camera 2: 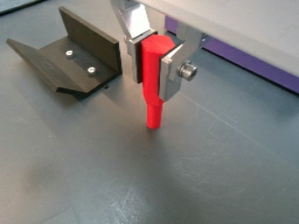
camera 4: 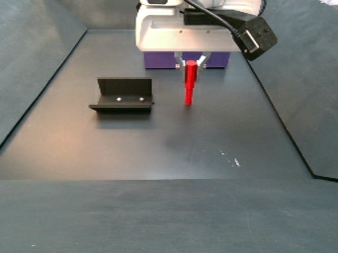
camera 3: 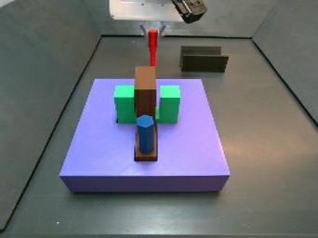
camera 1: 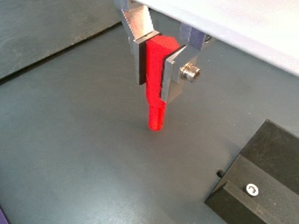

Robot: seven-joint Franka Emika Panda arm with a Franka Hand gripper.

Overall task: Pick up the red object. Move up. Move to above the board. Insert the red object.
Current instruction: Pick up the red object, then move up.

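Note:
The red object (camera 1: 156, 87) is a bright red stick, upright and clamped at its thick upper end in my gripper (camera 1: 158, 86), which is shut on it. Both wrist views show its thinner lower end (camera 2: 153, 114) reaching below the silver fingers (camera 2: 174, 77) to the grey floor. In a side view the red object (camera 3: 152, 46) stands beyond the far edge of the purple board (camera 3: 187, 149), under my gripper (camera 3: 154, 33). From the opposite side the red object (camera 4: 189, 84) is in front of the board (camera 4: 218, 61).
On the board stand a green block (camera 3: 125, 102), a brown block (camera 3: 145, 88) and a blue cylinder (camera 3: 145, 135). The fixture (camera 3: 203, 59) stands on the floor close to the gripper, and it also shows as the fixture (camera 4: 123, 96) and the fixture (camera 2: 76, 57).

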